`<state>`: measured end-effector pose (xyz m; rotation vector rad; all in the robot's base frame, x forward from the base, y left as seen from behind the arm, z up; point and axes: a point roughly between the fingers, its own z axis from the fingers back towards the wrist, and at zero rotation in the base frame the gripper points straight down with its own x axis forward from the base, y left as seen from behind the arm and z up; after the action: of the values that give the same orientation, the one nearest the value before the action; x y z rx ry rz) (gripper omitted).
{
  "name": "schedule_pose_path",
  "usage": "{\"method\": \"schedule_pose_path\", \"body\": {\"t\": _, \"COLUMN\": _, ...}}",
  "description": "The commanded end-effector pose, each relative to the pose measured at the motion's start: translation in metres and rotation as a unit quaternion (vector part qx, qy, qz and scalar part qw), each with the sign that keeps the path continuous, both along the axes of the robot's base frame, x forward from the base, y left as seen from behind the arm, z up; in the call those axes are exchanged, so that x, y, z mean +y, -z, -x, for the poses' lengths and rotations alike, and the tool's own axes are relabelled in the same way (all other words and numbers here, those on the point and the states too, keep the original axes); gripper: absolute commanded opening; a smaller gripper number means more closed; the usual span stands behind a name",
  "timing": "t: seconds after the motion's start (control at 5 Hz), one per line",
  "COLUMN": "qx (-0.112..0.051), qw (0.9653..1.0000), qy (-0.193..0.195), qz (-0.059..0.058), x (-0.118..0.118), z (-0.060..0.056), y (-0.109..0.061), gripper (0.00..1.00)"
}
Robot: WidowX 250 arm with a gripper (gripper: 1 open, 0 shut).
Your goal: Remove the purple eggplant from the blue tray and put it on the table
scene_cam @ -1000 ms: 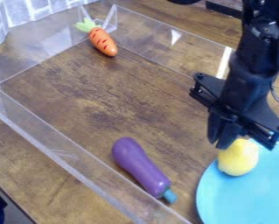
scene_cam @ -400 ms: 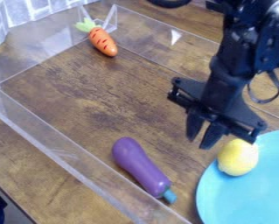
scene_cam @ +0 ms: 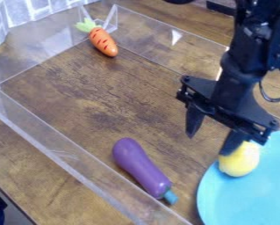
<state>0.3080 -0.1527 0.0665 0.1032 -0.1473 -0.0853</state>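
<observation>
The scene is evenly and fairly brightly lit, with soft light from above. The glossy table (scene_cam: 72, 97) shows pale sheen patches, and the clear acrylic walls (scene_cam: 42, 132) catch whitish glare along their edges. Shadows are faint and short. The low-resolution picture is soft throughout, the gripper (scene_cam: 224, 136) slightly blurred.

Lab: acrylic-walled table (scene_cam: 72, 97), toy food

One purple eggplant (scene_cam: 143, 169), one orange carrot (scene_cam: 102, 40), one yellow lemon (scene_cam: 238, 159). One blue tray (scene_cam: 250, 193). One black tool (scene_cam: 227, 134) on one arm. One wooden worktop (scene_cam: 118, 101), edged by clear acrylic walls (scene_cam: 37, 116).
</observation>
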Motion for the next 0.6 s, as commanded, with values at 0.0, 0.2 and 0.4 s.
{"method": "schedule_pose_path", "body": {"t": 0.0, "qx": -0.020, "qw": 0.9996, "qy": -0.005, "qz": 0.019, "x": -0.027, "z": -0.015, "y": -0.014, "gripper": 1.00}}
{"method": "schedule_pose_path", "body": {"t": 0.2, "qx": -0.024, "qw": 0.9982, "qy": -0.047, "qz": 0.029, "x": -0.033, "z": -0.026, "y": -0.015, "gripper": 1.00}}
{"method": "schedule_pose_path", "body": {"t": 0.4, "qx": -0.022, "qw": 0.9958, "qy": -0.084, "qz": 0.032, "x": -0.028, "z": -0.033, "y": -0.014, "gripper": 1.00}}
